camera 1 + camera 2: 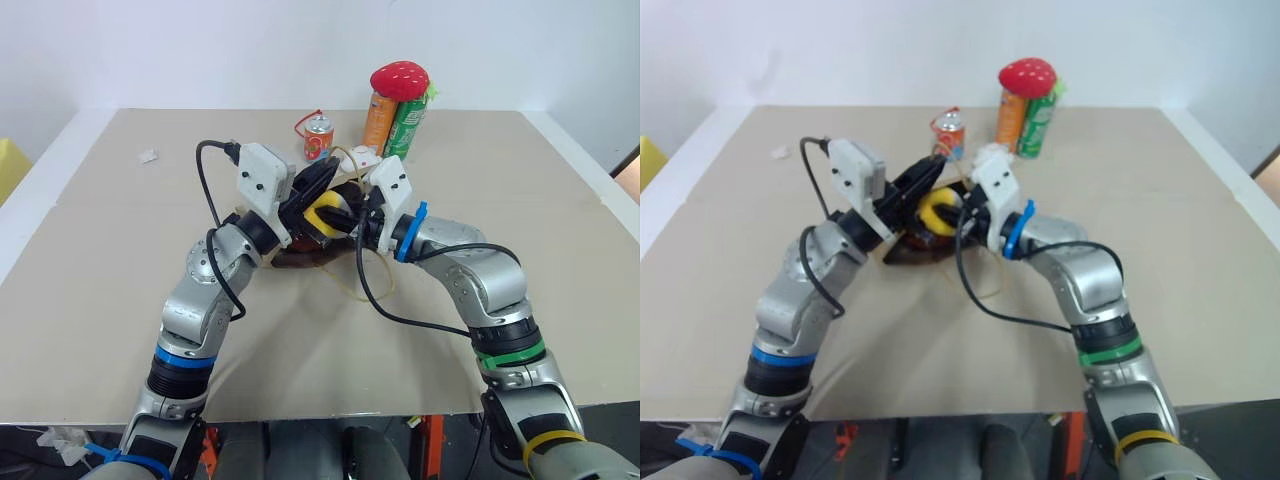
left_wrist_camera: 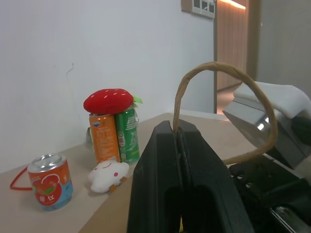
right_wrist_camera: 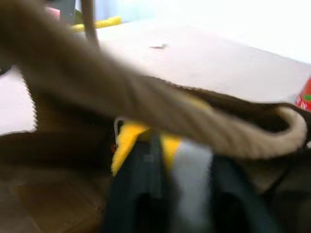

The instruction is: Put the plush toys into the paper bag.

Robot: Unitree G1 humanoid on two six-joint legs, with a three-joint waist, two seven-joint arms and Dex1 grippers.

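On the desk [image 1: 120, 300], the left tool [image 2: 182, 145] pinches the bag's [image 1: 915, 250] cord handle [image 2: 218, 73]. The right tool [image 1: 350, 212] sits at the bag mouth by a yellow toy [image 1: 325, 212]; grip unclear. A white toy [image 2: 108, 175] lies beyond.

The paper bag [image 1: 300, 258] is brown kraft and lies slumped on the worktop [image 1: 120, 300] near its middle, its mouth drawn up where the two arms meet. One beige cord handle [image 2: 228, 92] arches up in a loop out of the closed left pincer [image 2: 179, 141]; another loop of cord [image 1: 375, 285] trails down onto the worktop in front of the bag. A yellow toy [image 1: 325, 215] sits at the bag's mouth, partly hidden by the black fingers, its shape hard to make out. A small white plush [image 2: 108, 175] with a red mark on its face lies on the worktop just behind the bag
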